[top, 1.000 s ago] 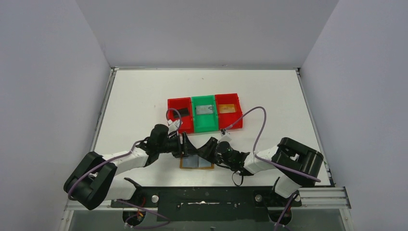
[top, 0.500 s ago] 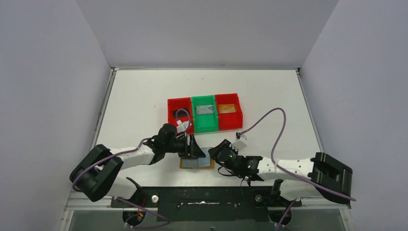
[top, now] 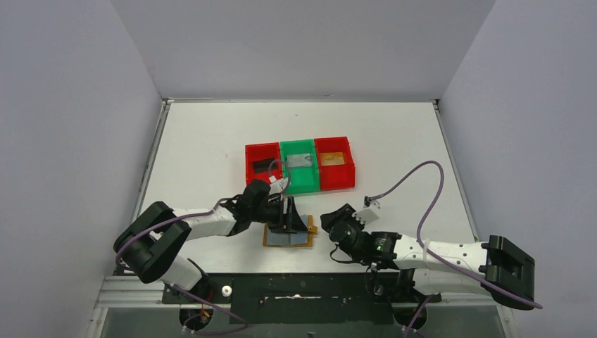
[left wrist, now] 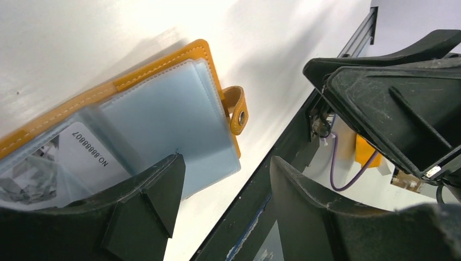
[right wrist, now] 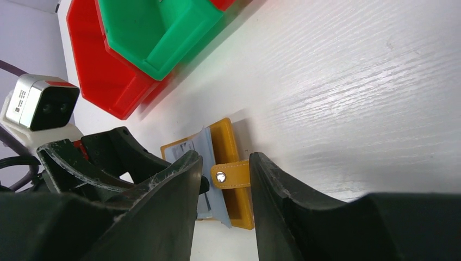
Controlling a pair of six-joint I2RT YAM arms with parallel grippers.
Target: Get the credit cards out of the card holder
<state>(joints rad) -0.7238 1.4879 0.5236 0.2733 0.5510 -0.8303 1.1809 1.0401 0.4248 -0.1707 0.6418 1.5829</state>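
The orange-tan card holder [top: 288, 238] lies open on the table near the front edge. In the left wrist view its pale blue-grey panels [left wrist: 157, 103] face up. A white card printed with a number [left wrist: 81, 149] shows in the left panel. The side tab [left wrist: 237, 109] sticks out to the right. My left gripper [top: 294, 220] is open and low over the holder, with one finger [left wrist: 155, 190] over the right panel. My right gripper [top: 328, 222] is open just right of the holder. In the right wrist view the tab [right wrist: 234, 175] shows between its fingers, beyond the tips.
A row of three bins stands behind the holder: a red one [top: 264, 167] with a dark card, a green one [top: 300, 165] with a grey card, and a red one [top: 334, 162] with an orange card. The table's metal front rail [top: 296, 285] runs just in front of the holder.
My left gripper has moved right, over the holder's right half. My right gripper has drawn back to the right, off the holder, and has risen a little.
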